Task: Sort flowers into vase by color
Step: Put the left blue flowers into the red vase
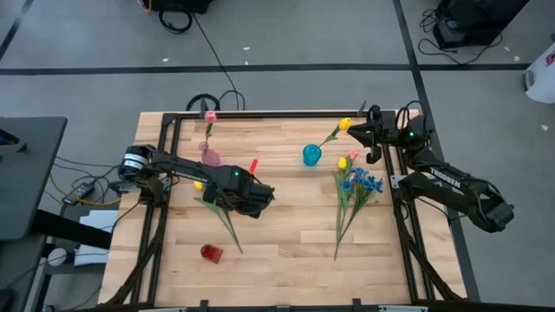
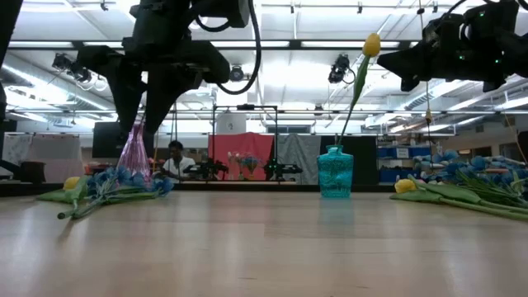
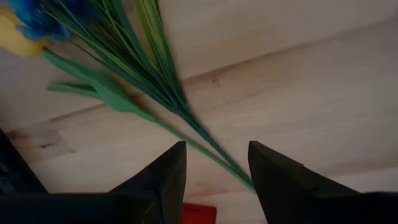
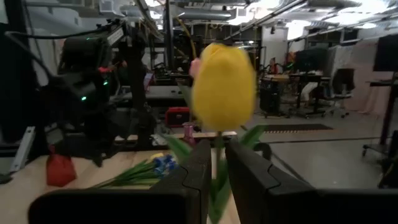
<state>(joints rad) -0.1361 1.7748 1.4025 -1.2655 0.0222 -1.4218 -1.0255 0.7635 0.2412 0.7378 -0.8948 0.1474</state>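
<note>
A yellow tulip stands with its stem in the teal vase at the far middle of the table; its head rises high in the low view. My right gripper is shut on it just under the head. A pink tulip stands in the pink vase. My left gripper is open, pointing down over the stems of a bunch lying flat on the table with a yellow tulip and blue blossoms; it touches nothing. My right gripper pinches the yellow tulip's stem between its two fingers, just below the flower head. The fingers come about level from the table's right side and lie across the stem. The tulip stands tilted, its lower stem inside the teal vase.
A second pile of flowers lies at the right: blue sprays, a yellow tulip and a pink tulip. A red vase lies near the front left. A small red thing sits on my left arm by the gripper.
</note>
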